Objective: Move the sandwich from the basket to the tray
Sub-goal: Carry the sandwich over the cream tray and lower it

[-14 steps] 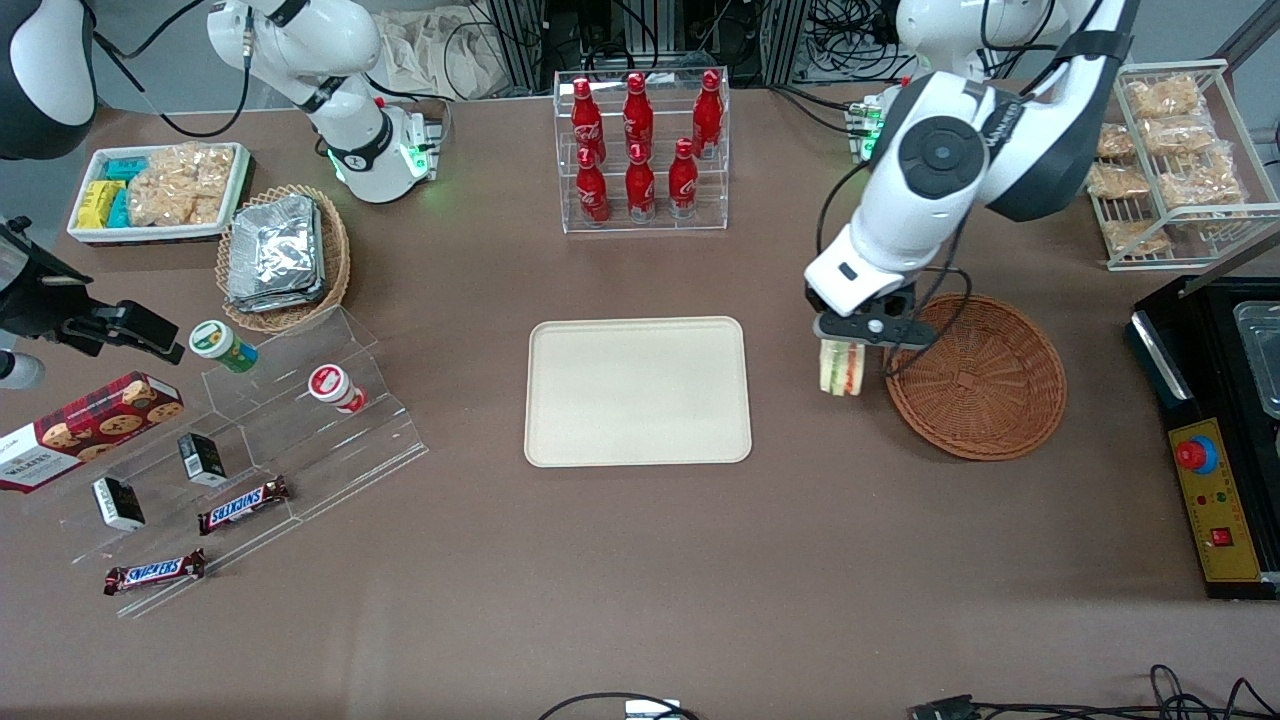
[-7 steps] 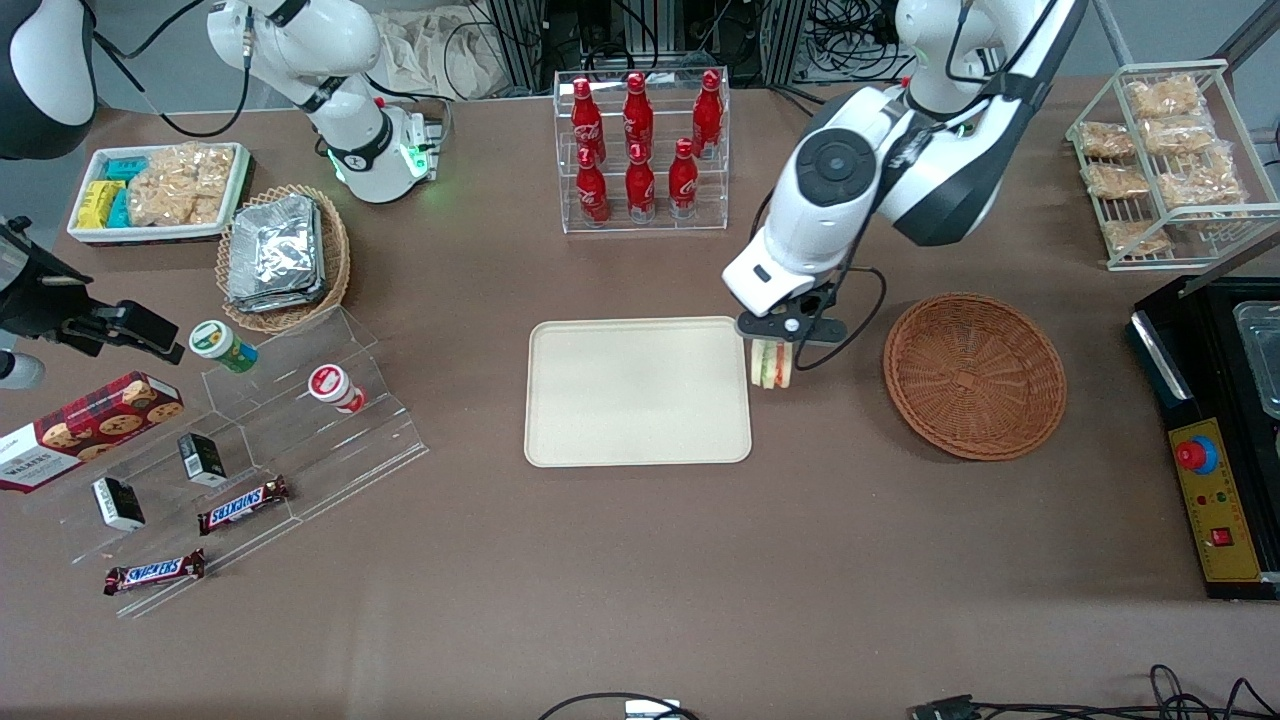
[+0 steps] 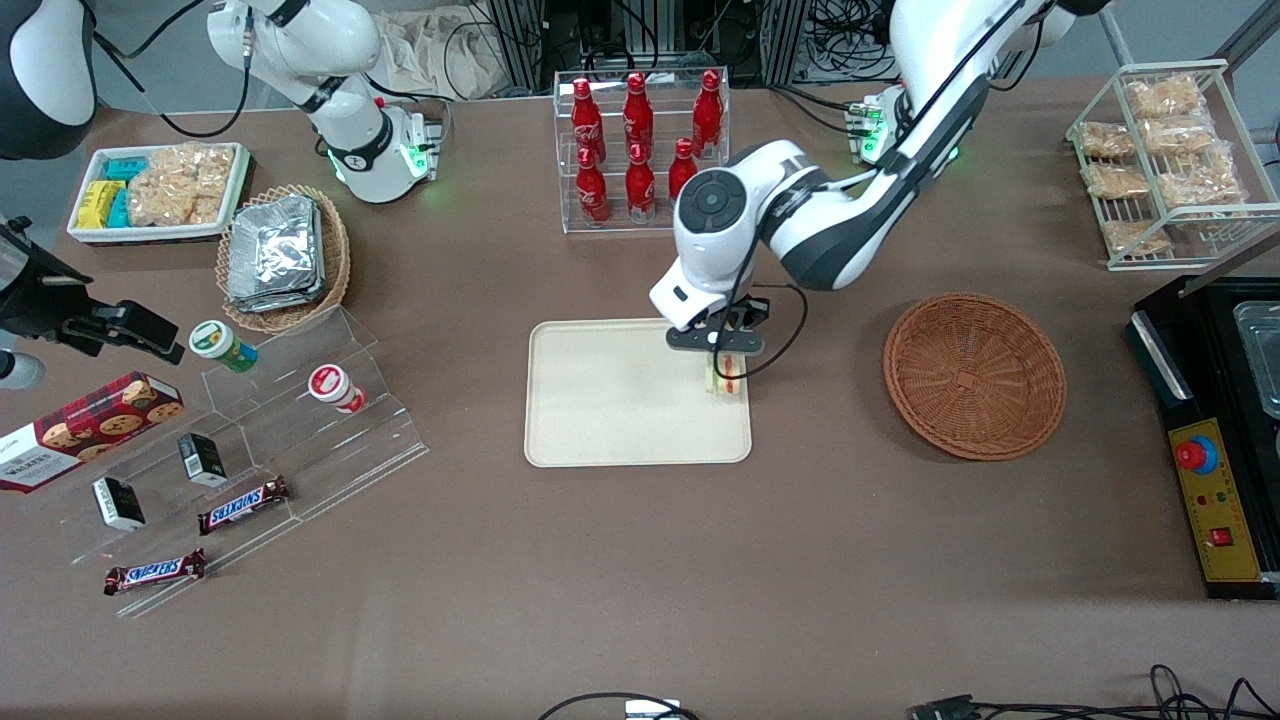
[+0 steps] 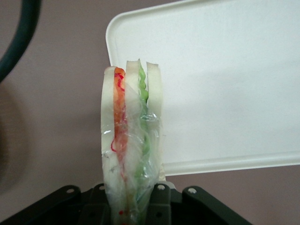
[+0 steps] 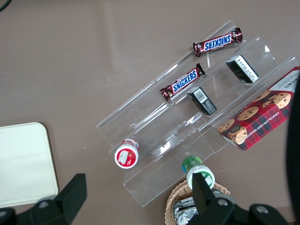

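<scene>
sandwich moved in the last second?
Yes. Held by the gripper, the sandwich went from beside the basket to above the tray edge.

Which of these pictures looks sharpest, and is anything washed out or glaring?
Front view: even light, crisp; the gripper holds the sandwich over the tray. Left wrist view: sandwich fairly sharp with glints on its wrap, tray pale and washed out.

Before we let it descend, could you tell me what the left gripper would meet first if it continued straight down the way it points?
Probably the tray: the left gripper, shut on the sandwich, points down over its edge nearest the basket.
</scene>
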Available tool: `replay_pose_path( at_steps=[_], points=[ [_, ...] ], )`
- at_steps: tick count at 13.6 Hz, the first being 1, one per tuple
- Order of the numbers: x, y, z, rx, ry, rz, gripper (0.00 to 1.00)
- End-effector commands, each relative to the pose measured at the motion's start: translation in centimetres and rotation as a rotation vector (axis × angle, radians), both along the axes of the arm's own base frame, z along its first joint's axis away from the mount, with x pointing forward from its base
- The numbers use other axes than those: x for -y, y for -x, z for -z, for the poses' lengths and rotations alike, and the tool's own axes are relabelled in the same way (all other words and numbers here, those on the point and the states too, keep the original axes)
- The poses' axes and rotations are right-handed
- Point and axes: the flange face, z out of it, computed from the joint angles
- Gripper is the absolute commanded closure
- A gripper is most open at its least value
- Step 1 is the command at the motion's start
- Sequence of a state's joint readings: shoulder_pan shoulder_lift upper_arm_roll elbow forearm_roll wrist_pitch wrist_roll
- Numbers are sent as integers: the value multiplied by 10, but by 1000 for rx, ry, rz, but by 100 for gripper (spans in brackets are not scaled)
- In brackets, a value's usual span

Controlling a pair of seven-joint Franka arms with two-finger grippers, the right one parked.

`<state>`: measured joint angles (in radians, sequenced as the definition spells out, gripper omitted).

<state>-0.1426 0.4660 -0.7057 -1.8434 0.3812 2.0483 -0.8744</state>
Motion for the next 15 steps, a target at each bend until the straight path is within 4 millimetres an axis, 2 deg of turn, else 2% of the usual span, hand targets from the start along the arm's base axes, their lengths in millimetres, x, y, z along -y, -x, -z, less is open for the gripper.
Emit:
replay_pose_path(
  at_steps=[1, 7, 11, 13, 15],
  points=[
    [18, -3, 29, 5, 19, -5, 82],
    [24, -3, 75, -21, 46, 22, 82],
    [28, 5, 88, -37, 40, 25, 81],
    [27, 5, 93, -42, 35, 24, 77],
    [30, 9, 95, -44, 32, 17, 66]
  ],
)
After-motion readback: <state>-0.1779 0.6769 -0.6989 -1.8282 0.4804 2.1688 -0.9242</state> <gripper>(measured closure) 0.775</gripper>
